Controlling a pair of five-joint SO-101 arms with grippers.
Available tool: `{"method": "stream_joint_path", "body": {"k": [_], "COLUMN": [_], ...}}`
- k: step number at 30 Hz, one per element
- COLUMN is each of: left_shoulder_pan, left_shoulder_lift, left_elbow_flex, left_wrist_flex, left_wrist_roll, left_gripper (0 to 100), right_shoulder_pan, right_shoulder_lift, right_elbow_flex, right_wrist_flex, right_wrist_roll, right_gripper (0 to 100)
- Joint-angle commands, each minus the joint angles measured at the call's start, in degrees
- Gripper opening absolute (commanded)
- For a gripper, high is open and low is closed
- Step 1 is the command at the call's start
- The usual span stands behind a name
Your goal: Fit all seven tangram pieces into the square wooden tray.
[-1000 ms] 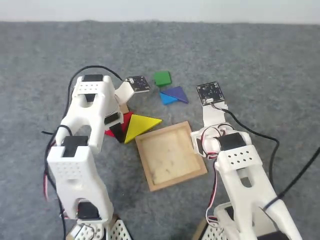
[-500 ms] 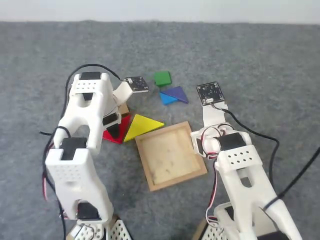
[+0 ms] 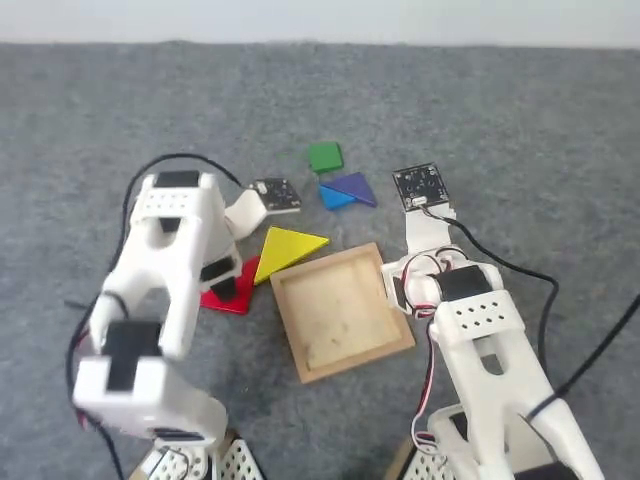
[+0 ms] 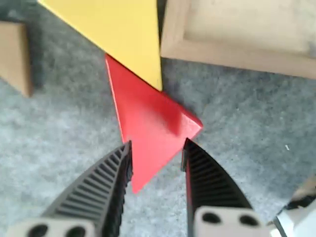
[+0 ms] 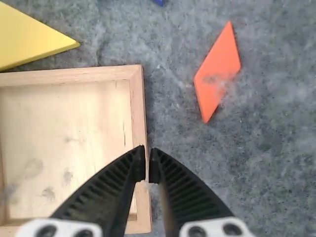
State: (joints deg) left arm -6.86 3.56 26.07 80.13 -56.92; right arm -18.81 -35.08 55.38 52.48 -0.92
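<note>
left jaws were clamped on a corner of the red triangle (image 4: 150,123), which lay on the grey bench (image 3: 520,120) at nine o'clock from the square wooden tray (image 3: 358,358). right jaws were pressed nearly together, holding nothing, above the tray's rim. yellow triangle (image 3: 283,248) touched the red one at the tray's eleven o'clock. green square (image 3: 324,157), blue triangle (image 3: 334,197) and purple triangle (image 3: 355,186) lay near twelve.

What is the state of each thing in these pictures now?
Tray: empty.
Left gripper: shut on red triangle.
Red triangle: flat on carpet, outside tray.
Right gripper: shut, over tray rim.
Yellow triangle: on carpet, outside tray.
Orange parallelogram: on carpet, outside tray.
Green square: on carpet.
Blue triangle: on carpet.
Purple triangle: on carpet.
</note>
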Motion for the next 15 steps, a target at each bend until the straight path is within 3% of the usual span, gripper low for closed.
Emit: {"method": "stream_joint_path", "body": {"k": [1,6,8,10,15], "left_shoulder_pan": [0.5,0.4,0.4,0.3,-3.1], "left_shoulder_lift": [-12.4,-19.4,-19.0,-17.1,-11.7], "left_elbow_flex": [6.2,16.3,18.7,18.8,14.5], "left_wrist_flex": [-3.8,-11.5,-13.6,-15.1,-16.0], "left_wrist_roll": [-0.6,-0.5,0.7,9.4,42.5], "left_gripper": [15,16,22,27,27], "right_shoulder_pan": [0.7,0.7,0.7,0.7,0.7], "right_shoulder_lift": [0.0,0.0,0.0,0.0,0.0], "right_elbow_flex": [-0.6,-0.6,-0.6,-0.6,-0.6], "right_wrist_flex": [-0.8,-0.7,-0.7,-0.7,-0.7], "right_wrist_roll": [-0.4,-0.4,-0.4,-0.4,-0.4], "right_gripper": [3.1,3.1,3.1,3.1,3.1]}}
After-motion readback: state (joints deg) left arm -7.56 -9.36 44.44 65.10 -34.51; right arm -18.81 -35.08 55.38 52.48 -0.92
